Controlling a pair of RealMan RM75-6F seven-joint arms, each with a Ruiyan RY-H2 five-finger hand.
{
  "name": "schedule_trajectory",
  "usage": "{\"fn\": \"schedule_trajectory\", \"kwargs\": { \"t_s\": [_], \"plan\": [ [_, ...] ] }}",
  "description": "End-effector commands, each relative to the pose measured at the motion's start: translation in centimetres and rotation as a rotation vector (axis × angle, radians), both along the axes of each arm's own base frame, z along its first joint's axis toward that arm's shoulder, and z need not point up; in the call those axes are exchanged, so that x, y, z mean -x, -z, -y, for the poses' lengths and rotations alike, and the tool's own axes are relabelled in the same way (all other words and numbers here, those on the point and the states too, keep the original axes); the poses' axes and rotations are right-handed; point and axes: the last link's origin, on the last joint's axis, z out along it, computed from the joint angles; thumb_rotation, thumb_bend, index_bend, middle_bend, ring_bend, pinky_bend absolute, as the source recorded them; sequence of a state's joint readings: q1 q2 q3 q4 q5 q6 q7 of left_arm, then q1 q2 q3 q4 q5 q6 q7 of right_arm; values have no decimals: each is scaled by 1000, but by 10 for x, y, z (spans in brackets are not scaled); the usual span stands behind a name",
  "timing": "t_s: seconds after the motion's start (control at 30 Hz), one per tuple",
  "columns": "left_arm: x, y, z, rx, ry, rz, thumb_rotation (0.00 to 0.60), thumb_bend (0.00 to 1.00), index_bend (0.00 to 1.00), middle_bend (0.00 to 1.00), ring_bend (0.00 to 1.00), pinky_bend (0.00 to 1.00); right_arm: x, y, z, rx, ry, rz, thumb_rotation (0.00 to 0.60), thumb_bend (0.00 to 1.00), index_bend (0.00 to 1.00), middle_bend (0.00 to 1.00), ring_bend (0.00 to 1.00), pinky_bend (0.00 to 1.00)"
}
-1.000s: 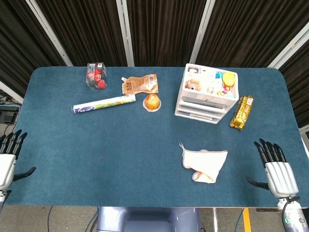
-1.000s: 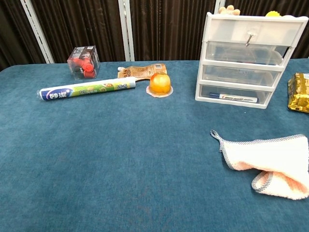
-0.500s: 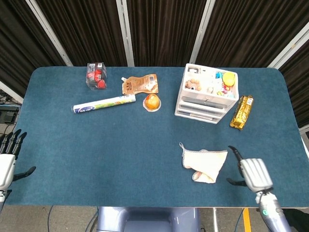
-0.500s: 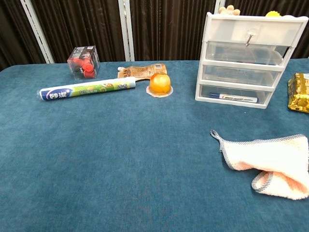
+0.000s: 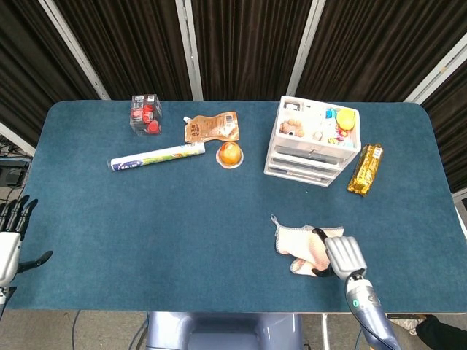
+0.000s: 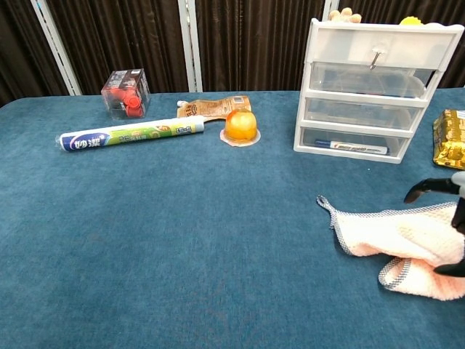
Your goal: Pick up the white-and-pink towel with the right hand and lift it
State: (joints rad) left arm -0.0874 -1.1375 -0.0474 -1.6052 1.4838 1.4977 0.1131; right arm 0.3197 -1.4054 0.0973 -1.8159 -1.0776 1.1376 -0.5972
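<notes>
table: blue felt | backdrop: dark curtains, white poles

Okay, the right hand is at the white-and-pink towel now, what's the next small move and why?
Probably close the fingers on the cloth. The right hand sits over the right edge of the folded white-and-pink towel, which lies flat on the blue table. In the chest view its dark fingertips look spread above the fabric, so it appears not yet gripped; lifting first would likely leave it behind.
</notes>
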Motion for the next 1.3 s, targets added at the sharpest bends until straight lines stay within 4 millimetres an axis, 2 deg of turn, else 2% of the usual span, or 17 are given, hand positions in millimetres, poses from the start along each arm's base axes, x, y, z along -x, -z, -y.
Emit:
{"fn": "schedule_trajectory", "kwargs": {
  "t_s": [0.03, 0.2, 0.3, 0.37, 0.5, 0.63, 0.93, 1.3],
  "plan": [
    [1, 0, -1, 1, -7, 2, 600, 0, 0, 0, 0, 0, 0, 14, 3, -16, 23, -2, 600, 16, 225, 948, 918, 888],
    [1, 0, -2, 0, -8, 3, 600, 0, 0, 0, 0, 0, 1, 27, 7, -12, 44, -5, 600, 25, 240, 949, 920, 888],
    [1, 0, -2, -2, -8, 5, 600, 0, 0, 0, 0, 0, 2, 32, 11, -7, 50, -7, 600, 73, 278, 951, 923, 888],
    [1, 0, -2, -2, -10, 8, 600, 0, 0, 0, 0, 0, 2, 35, 12, -2, 50, -7, 600, 138, 351, 957, 927, 887],
    [2, -1, -3, -4, -15, 14, 600, 0, 0, 0, 0, 0, 1, 40, 15, 23, 39, 9, 600, 316, 598, 979, 946, 888],
    [2, -1, -3, -3, -18, 19, 600, 0, 0, 0, 0, 0, -3, 38, 16, 54, 14, 38, 600, 399, 747, 999, 965, 900],
    [1, -1, -3, -4, -20, 26, 600, 0, 0, 0, 0, 0, -19, 16, 27, 180, -84, 136, 600, 426, 813, 1000, 974, 900],
    [1, -1, -4, -5, -25, 33, 600, 0, 0, 0, 0, 0, -45, -36, 59, 433, -189, 275, 600, 426, 819, 1000, 974, 900]
  ]
}}
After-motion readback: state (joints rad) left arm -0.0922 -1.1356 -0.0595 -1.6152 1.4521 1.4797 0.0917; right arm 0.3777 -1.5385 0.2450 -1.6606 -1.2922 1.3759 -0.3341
